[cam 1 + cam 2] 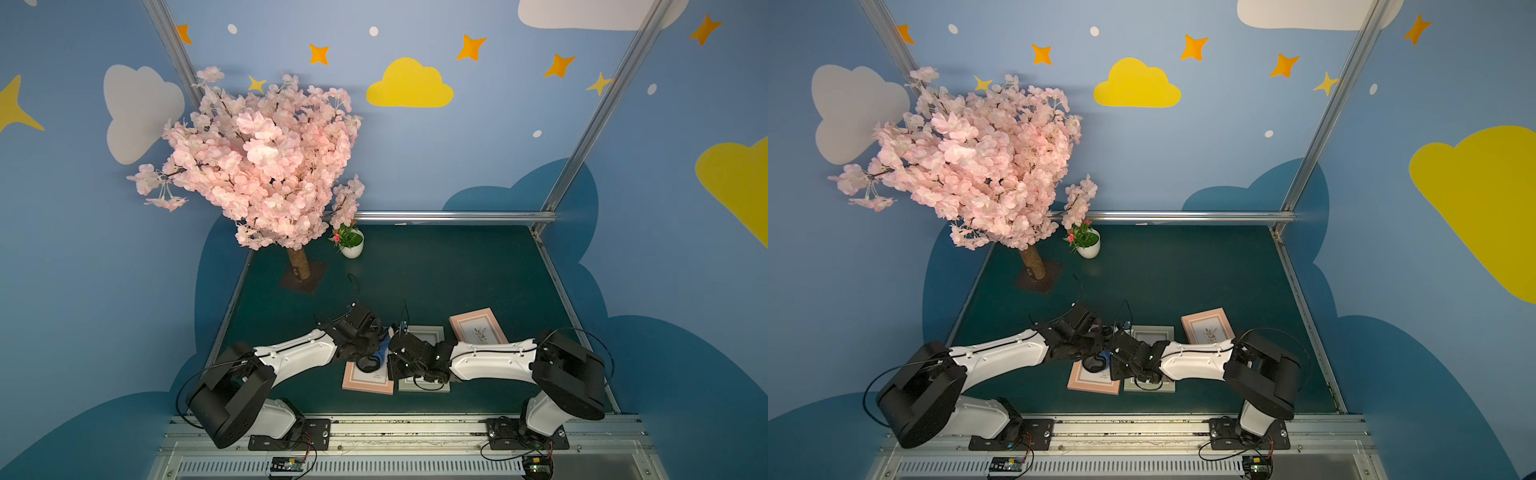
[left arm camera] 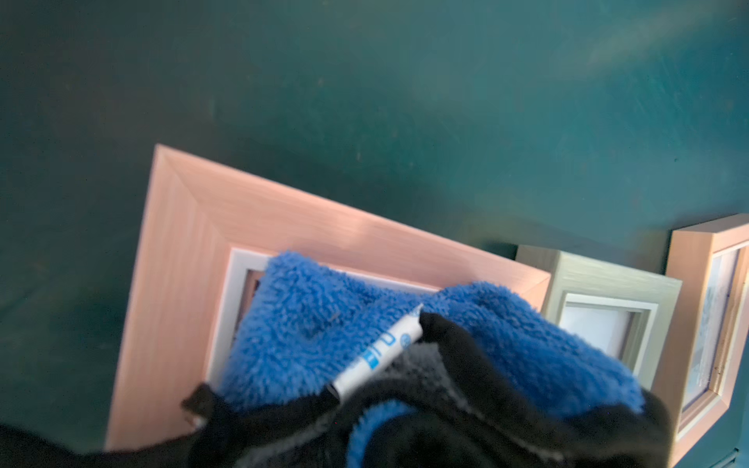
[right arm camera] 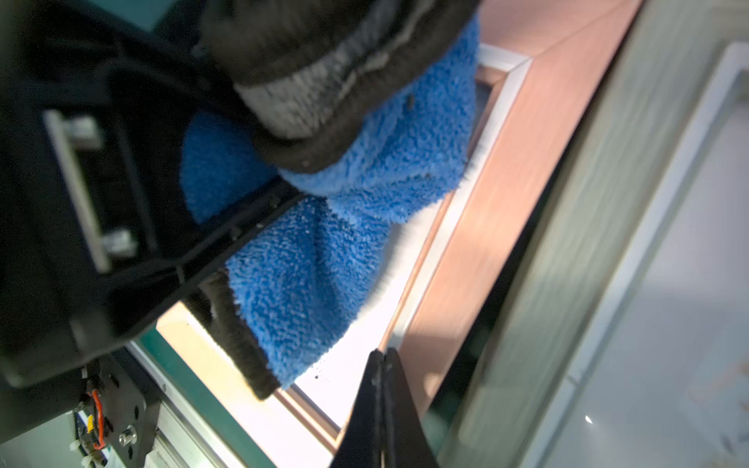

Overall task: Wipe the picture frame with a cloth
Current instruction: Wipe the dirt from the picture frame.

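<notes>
Plush blue cloth (image 2: 308, 324) bunched on rectangular pink wood-grain frame (image 2: 182, 227).

A blue face, a grey-black reverse and a white tag (image 2: 377, 352) printed in blue are shown by the cloth (image 2: 308, 324), pale pink by the near left frame (image 2: 182, 251), grey-green by the middle frame (image 2: 608, 279), dark green by the table (image 2: 364, 81)
</notes>
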`<act>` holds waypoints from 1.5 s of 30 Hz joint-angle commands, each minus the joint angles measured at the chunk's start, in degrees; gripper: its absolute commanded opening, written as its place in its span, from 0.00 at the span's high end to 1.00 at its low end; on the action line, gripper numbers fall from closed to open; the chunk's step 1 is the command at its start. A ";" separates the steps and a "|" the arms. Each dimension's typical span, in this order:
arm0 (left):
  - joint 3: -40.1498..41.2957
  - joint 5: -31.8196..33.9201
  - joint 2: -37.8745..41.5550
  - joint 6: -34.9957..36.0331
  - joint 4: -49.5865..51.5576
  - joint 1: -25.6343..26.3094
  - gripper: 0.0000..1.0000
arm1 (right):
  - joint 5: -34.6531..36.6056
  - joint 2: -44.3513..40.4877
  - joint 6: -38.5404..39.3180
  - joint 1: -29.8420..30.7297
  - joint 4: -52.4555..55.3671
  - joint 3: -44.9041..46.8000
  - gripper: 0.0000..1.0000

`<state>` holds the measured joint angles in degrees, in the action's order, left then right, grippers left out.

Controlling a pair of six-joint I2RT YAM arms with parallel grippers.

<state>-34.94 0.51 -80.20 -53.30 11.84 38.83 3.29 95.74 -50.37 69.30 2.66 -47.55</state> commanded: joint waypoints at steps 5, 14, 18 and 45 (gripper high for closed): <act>9.76 -0.53 5.31 -3.38 11.83 2.02 0.97 | -0.48 5.24 -0.19 -0.26 5.89 3.26 1.00; 14.39 0.10 20.94 -11.54 23.66 10.53 0.97 | -0.91 4.90 -0.34 -0.24 5.41 3.33 1.00; 15.24 2.03 29.15 -12.83 29.10 11.18 0.97 | -1.03 4.80 -0.27 -0.24 5.22 3.46 1.00; 7.51 -1.64 2.94 -3.79 6.80 -0.74 0.97 | -1.40 3.48 -0.08 -0.31 5.47 3.84 1.00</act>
<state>-29.23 -2.02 -71.48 -60.10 16.99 40.12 2.44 95.04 -50.57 69.08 1.80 -46.94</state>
